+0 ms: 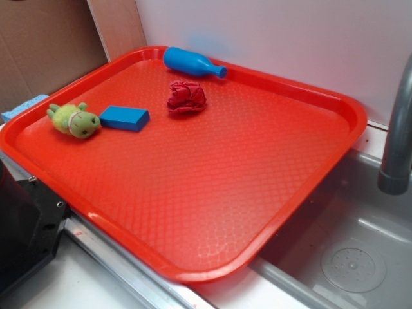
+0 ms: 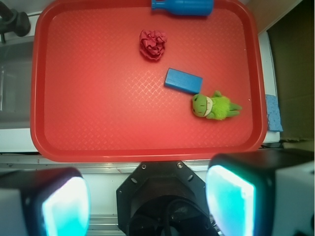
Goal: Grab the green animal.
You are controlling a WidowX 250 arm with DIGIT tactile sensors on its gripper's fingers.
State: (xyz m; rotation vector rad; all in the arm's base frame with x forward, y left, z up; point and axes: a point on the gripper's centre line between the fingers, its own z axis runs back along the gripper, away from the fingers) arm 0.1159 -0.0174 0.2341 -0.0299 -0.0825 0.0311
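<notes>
Red textured plastic tray spans a grey metal sink; white wall behind. Fuzzy green plush animal near tray's left edge, touching blue rectangular block. Fingers wide apart, empty.

Text inventory from my remote station: nil, in either the exterior or the wrist view. I checked the textured red plastic tray, the blue plastic bottle, the blue rectangular block and the fuzzy green plush animal, and I find no lettering, label, brand, number or sign on any of them.
</notes>
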